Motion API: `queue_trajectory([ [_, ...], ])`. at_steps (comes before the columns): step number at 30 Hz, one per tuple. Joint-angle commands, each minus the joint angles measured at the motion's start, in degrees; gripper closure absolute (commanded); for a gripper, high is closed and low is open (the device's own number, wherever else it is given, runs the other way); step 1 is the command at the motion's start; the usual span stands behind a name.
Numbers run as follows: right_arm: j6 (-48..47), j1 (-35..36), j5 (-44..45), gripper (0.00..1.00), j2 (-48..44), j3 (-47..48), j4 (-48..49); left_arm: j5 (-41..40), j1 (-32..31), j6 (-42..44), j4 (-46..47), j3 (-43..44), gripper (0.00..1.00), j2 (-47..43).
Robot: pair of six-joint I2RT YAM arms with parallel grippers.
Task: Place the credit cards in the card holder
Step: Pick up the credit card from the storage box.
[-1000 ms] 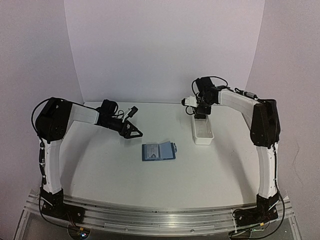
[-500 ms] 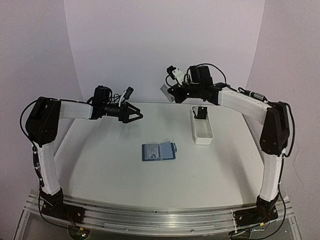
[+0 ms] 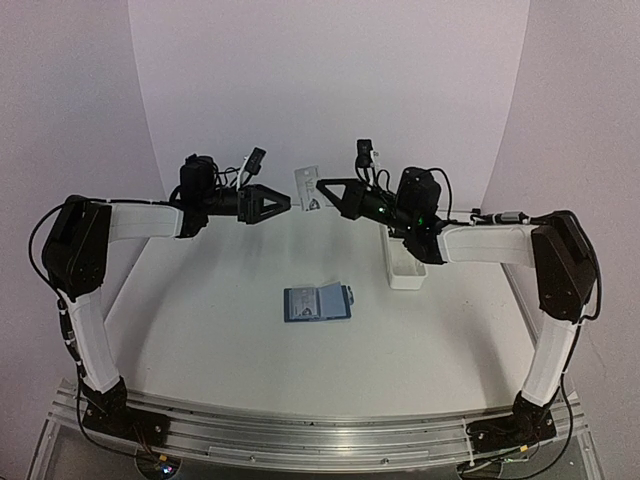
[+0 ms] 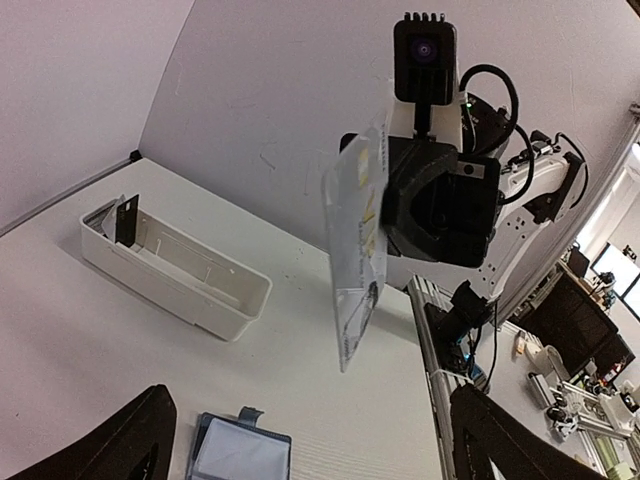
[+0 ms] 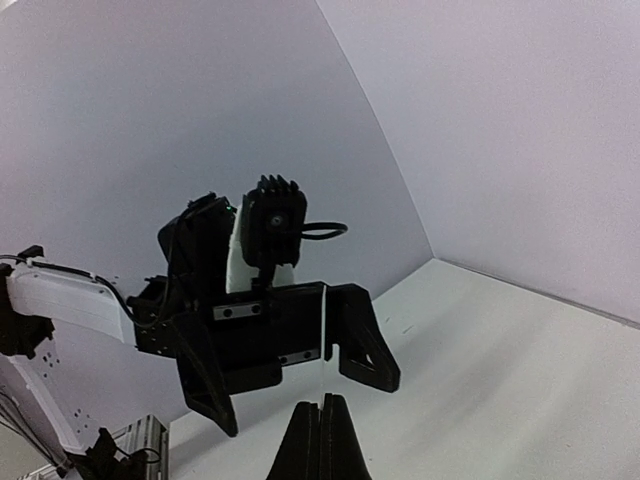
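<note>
The blue card holder [image 3: 318,302] lies open on the table, its clear window up; its corner shows in the left wrist view [image 4: 238,452]. My right gripper [image 3: 322,189] is shut on a pale credit card [image 3: 305,187], held upright high above the table. The left wrist view shows the card [image 4: 355,255] at a steep slant. The right wrist view shows the card [image 5: 324,340] edge-on above my closed right gripper [image 5: 322,415]. My left gripper [image 3: 283,203] is open and empty, level with the card, facing it a short gap away. It also shows in the right wrist view [image 5: 290,335].
A long white tray [image 3: 407,272] stands right of the holder, under my right forearm. In the left wrist view the tray [image 4: 210,300] has a dark card [image 4: 127,218] upright at its far end. Purple walls enclose the back and sides.
My right gripper left the tray with the pale card and swung up and left. My left gripper rose from the table and turned right to face the card.
</note>
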Motion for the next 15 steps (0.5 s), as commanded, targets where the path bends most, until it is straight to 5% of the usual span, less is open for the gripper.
queue_trajectory([
  [1,7.4,2.4,-2.3,1.00,-1.4,-1.1,13.2,0.2,-1.2,-8.2,7.1,1.4,0.08,-1.1],
  [8,9.1,3.6,-2.8,1.00,-0.2,-1.2,16.6,0.8,-2.6,-17.3,15.3,0.3,0.34,-0.9],
  [15,7.9,3.8,-1.6,1.00,-1.0,-3.4,16.3,2.7,-2.7,-23.8,24.1,-0.1,0.43,-1.1],
])
